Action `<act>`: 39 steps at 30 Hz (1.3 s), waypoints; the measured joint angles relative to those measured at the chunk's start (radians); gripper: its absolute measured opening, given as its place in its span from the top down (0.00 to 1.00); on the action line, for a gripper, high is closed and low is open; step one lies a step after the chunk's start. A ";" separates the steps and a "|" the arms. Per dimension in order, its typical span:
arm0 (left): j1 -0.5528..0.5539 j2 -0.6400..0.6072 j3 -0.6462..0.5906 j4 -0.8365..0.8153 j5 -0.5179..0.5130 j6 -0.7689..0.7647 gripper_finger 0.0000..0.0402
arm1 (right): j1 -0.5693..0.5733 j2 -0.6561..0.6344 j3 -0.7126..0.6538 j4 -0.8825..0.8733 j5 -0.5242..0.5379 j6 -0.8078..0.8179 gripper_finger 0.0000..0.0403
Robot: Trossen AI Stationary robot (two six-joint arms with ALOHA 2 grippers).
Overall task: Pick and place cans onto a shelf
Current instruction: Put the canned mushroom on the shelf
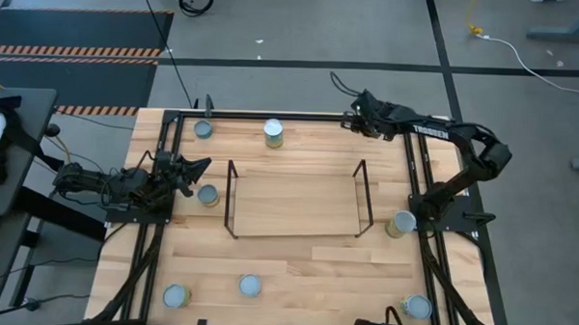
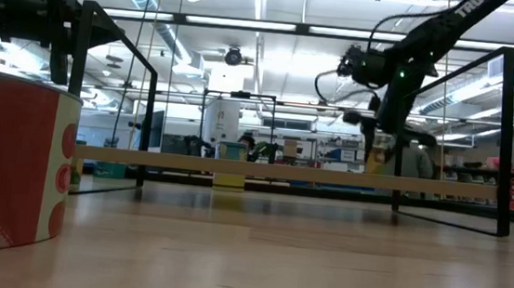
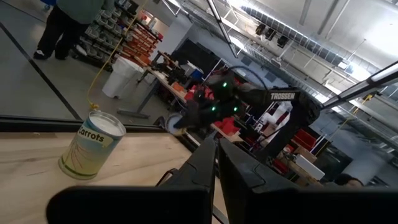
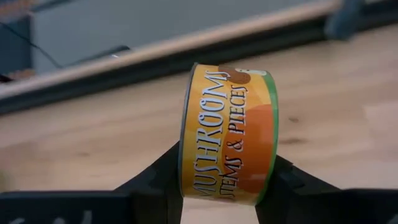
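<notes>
Orange mushroom-labelled can (image 4: 228,134) sits clamped sideways in right gripper (image 4: 228,186).

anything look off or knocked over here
Nothing stands out. The round metal cans on the light wood table stand upright, the wire-framed shelf sits square, and the right end effector holds an orange mushroom can.

The orange can (image 4: 229,135) held between the right gripper's (image 4: 217,186) fingers reads "MUSHROOMS" in big letters, with "STEMS & PIECES" under it. Over by the far edge of the table, the pale can (image 3: 92,144) seen from the left wrist says "Carrots" on its side. The right arm (image 3: 283,99) carries the white brand word "TROSSEN", readable in the left wrist view and again from above on the same arm (image 1: 433,131).
</notes>
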 joint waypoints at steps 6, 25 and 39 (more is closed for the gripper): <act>0.000 0.000 0.000 -0.017 0.000 0.000 0.94 | 0.035 0.018 0.209 0.000 -0.011 -0.096 0.64; 0.000 0.000 0.084 -0.051 -0.139 0.268 0.94 | 0.454 0.089 0.511 0.032 -0.082 -0.108 0.64; 0.000 0.000 0.184 -0.053 -0.197 0.403 0.94 | 1.028 0.212 0.512 0.072 0.280 0.605 0.63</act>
